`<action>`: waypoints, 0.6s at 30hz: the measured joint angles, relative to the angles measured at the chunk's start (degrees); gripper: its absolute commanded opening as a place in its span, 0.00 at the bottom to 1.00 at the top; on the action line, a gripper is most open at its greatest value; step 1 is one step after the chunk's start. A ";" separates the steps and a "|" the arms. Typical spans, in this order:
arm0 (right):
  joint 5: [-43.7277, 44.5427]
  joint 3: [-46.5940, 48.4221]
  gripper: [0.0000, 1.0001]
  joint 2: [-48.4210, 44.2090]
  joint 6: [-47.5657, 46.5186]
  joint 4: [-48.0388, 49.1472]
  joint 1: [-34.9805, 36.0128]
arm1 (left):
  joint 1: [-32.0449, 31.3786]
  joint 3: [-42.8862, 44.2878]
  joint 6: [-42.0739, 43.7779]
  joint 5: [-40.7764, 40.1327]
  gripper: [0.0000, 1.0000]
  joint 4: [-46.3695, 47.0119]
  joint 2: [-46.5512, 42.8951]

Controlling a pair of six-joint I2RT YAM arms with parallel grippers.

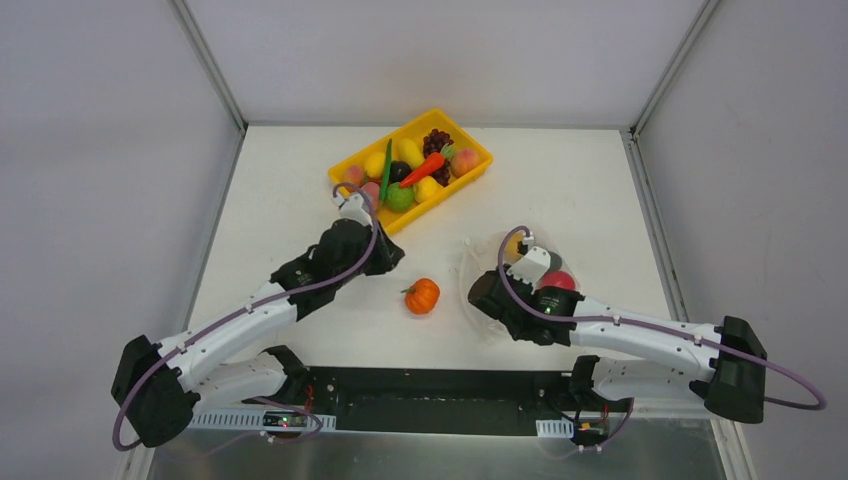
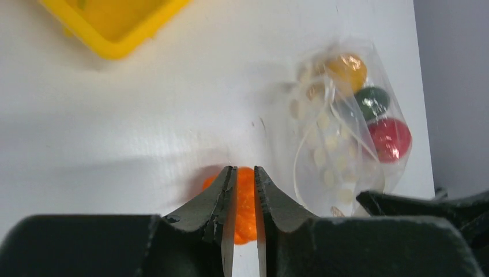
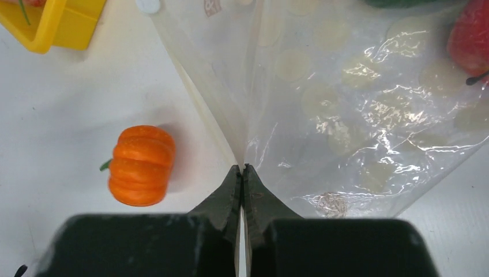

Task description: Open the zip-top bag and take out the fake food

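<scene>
The clear zip-top bag point(image 1: 520, 275) lies right of centre and holds a yellow-orange fruit point(image 2: 346, 69), a dark green piece point(image 2: 372, 101) and a red ball point(image 2: 389, 138). My right gripper point(image 3: 243, 167) is shut on a pinched fold of the bag's film point(image 3: 346, 104) at its near left side; it also shows in the top view point(image 1: 487, 293). An orange pumpkin point(image 1: 422, 295) sits on the table left of the bag. My left gripper point(image 1: 395, 262) hovers up and left of the pumpkin. Its jaws stand nearly shut with a narrow gap and hold nothing point(image 2: 244, 170).
A yellow tray point(image 1: 445, 192) at the back centre holds several fake fruits and vegetables and a dark grape bunch point(image 1: 437, 142). Its corner shows in the left wrist view point(image 2: 115, 46) and in the right wrist view point(image 3: 63, 29). Grey walls enclose the white table.
</scene>
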 measured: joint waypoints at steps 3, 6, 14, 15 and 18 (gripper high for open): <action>0.17 -1.03 0.00 -0.09 0.31 -0.13 -0.02 | 6.19 3.41 2.10 0.50 0.24 -3.19 -0.92; 0.15 -1.57 0.00 -0.31 0.57 0.02 -0.02 | 9.18 7.28 3.96 1.51 0.43 -5.64 0.42; -0.72 -3.02 0.00 -1.68 0.59 2.14 -0.02 | 6.78 11.39 9.31 6.51 0.74 -13.38 4.81; -0.81 -3.41 0.00 -1.86 0.59 2.60 -0.02 | 5.92 11.30 9.75 6.51 0.79 -14.32 5.11; -1.14 -3.82 0.00 -1.90 0.57 3.34 -0.02 | 3.13 10.36 10.97 6.51 0.91 -15.72 6.14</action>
